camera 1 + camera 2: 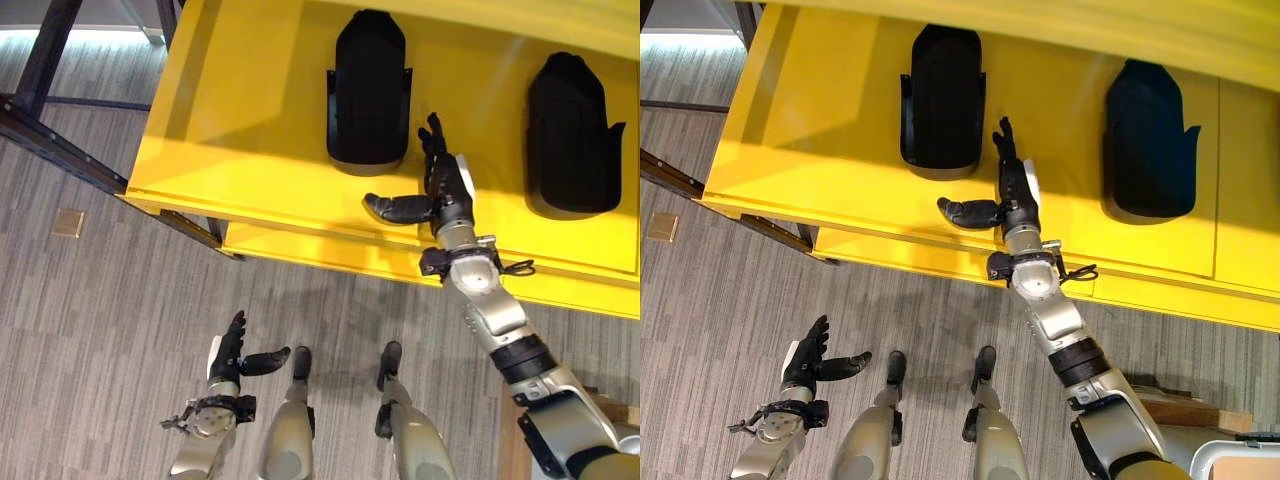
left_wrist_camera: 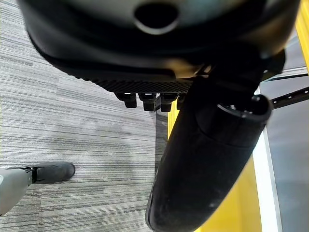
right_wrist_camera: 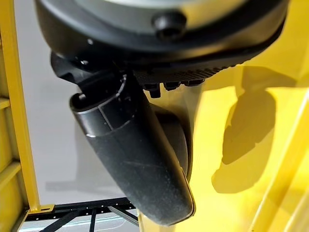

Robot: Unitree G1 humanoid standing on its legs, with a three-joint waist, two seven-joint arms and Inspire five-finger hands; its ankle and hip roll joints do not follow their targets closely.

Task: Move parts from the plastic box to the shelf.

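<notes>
Two black moulded parts lie on the yellow shelf (image 1: 240, 150): one part (image 1: 368, 90) towards the left, the other part (image 1: 575, 135) at the right. My right hand (image 1: 445, 185) hovers over the shelf just right of the left part, fingers straight, thumb (image 1: 395, 208) spread out to the left, holding nothing. My left hand (image 1: 228, 355) hangs low over the floor in front of the shelf, open and holding nothing. In the right wrist view the right thumb (image 3: 135, 159) stands before the yellow shelf surface (image 3: 251, 159).
Grey striped carpet (image 1: 110, 330) covers the floor before the shelf. A dark metal frame (image 1: 50, 120) with slanted legs stands at the left of the shelf. A small brown square (image 1: 68, 222) lies on the carpet. A wooden piece (image 1: 1185, 410) shows at lower right.
</notes>
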